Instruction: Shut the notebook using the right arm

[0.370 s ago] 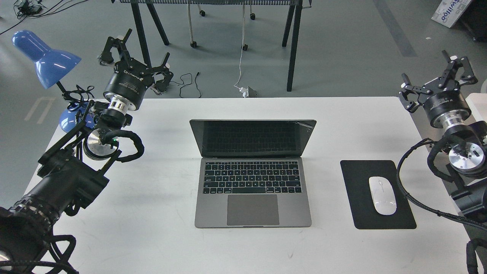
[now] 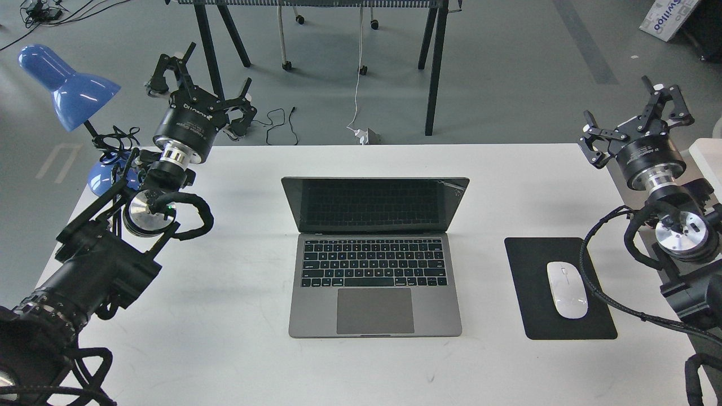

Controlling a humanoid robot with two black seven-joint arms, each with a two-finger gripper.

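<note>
the notebook (image 2: pixel 375 256) is lying open near the middle of the white tabletop (image 2: pixel 225 349), its dark screen standing up behind the black keyboard and the grey trackpad sitting nearest the camera. it is resting well to the left of the right tool (image 2: pixel 636 121) and lower in the view, with nothing touching it; the top edge of the screen is sitting well apart from that tool, across a bare stretch of tabletop.

between the notebook and the right tool, a black mouse pad (image 2: pixel 530 316) is lying flat with a white mouse (image 2: pixel 567 290) resting on it, below and slightly left of the tool.

the right tool is hanging over the far right corner of the tabletop, its black claw fingers pointing away from the camera and spread apart, holding nothing. its cylindrical black body and silver wrist ring are sitting just behind the fingers, with the right arm (image 2: pixel 685 265) running down toward the right edge of the view.

the left tool (image 2: pixel 197 84) is hovering beyond the far left corner of the tabletop, well left of the notebook, its fingers also spread apart and empty. a blue desk lamp (image 2: pixel 67 84) is standing just left of that tool, at the left edge of the tabletop.
</note>
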